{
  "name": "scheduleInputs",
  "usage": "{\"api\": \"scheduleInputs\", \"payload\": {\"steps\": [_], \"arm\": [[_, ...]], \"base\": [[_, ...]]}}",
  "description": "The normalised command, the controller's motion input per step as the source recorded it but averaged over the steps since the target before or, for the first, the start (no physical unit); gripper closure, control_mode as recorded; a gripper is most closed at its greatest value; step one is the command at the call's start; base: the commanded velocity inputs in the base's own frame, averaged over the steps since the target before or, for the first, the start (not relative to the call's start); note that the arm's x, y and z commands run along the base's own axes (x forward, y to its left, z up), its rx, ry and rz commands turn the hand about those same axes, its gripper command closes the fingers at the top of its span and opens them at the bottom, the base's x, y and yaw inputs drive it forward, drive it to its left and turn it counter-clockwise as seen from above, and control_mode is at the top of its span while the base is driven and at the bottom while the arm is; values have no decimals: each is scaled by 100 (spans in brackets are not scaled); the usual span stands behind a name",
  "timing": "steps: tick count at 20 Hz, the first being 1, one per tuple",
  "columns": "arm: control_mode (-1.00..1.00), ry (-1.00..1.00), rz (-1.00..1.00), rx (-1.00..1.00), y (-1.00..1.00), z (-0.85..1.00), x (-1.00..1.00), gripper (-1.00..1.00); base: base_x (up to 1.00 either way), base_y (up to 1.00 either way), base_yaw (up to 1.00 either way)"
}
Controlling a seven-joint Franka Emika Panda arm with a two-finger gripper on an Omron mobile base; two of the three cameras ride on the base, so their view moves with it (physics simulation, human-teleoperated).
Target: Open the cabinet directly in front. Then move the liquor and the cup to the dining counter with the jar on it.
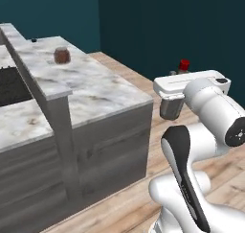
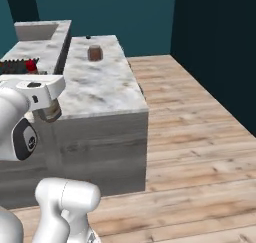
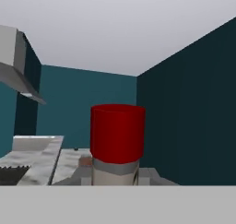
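My gripper (image 1: 180,74) is shut on the liquor (image 1: 184,64), a small glass bottle whose red cap (image 2: 32,65) sticks up above the white hand. In the hand view the red cap (image 3: 117,133) and the neck rise close up between the fingers. The bottle hangs in the air beside the near end of the dining counter (image 1: 105,90), above the floor. The jar (image 1: 61,55), squat with brown contents, stands on the counter's far part (image 2: 94,52). The cup and the cabinet are out of view.
The dining counter has a raised ledge (image 1: 33,69) along its left side and a dark inset (image 1: 9,86) beyond it. A small black knob (image 2: 88,37) lies at the counter's far end. Wooden floor (image 2: 190,117) runs to the right, bounded by dark teal walls.
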Motion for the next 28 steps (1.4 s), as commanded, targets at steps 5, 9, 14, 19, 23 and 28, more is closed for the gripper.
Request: {"api": "scheduleInputs", "payload": {"steps": [5, 9, 14, 19, 23, 28], "arm": [[100, 0, 0, 0, 0, 0, 0, 100], [100, 0, 0, 0, 0, 0, 0, 100], [100, 0, 0, 0, 0, 0, 0, 100], [100, 0, 0, 0, 0, 0, 0, 100], [100, 0, 0, 0, 0, 0, 0, 100], [100, 0, 0, 0, 0, 0, 0, 100]], "base": [[36, -100, 0], [61, -100, 0], [70, -100, 0], [69, -100, 3], [55, -100, 18], [59, -100, 32]]}}
